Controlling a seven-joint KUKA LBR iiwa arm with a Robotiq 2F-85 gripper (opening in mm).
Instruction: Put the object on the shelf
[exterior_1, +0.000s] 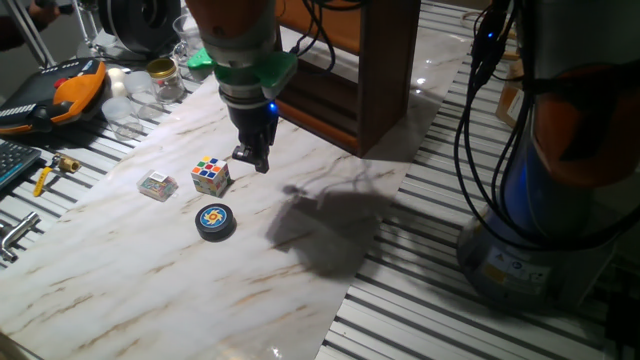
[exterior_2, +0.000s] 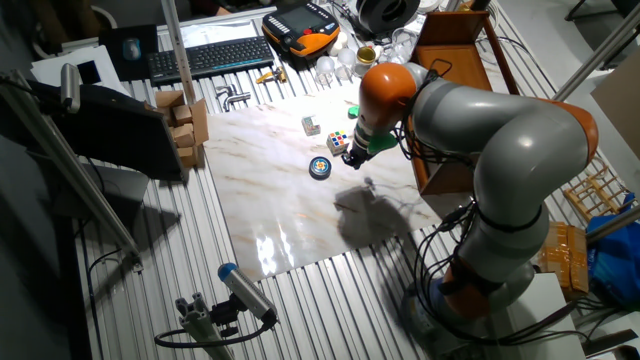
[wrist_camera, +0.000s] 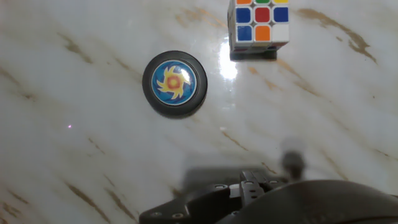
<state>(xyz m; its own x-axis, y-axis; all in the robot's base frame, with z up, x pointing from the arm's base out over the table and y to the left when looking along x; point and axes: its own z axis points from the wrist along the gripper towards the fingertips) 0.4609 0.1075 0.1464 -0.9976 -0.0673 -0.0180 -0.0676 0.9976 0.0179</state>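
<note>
The claw (exterior_1: 253, 156) hangs empty above the tabletop (exterior_1: 150, 270); its opening I cannot tell. The disc (wrist_camera: 175, 83) lies near the Rubik's cube (wrist_camera: 259, 23); only fixed views show the shelf (exterior_1: 352, 70).

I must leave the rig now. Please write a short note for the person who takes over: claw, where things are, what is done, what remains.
Claw: above the marble table, holds nothing; open or shut cannot be told.
Black disc: flat on the table, beside the Rubik's cube, not touched.
Shelf: at the table's far edge.
Done: nothing yet.
Left: grasp the disc, lift it, place it on the shelf.
</note>
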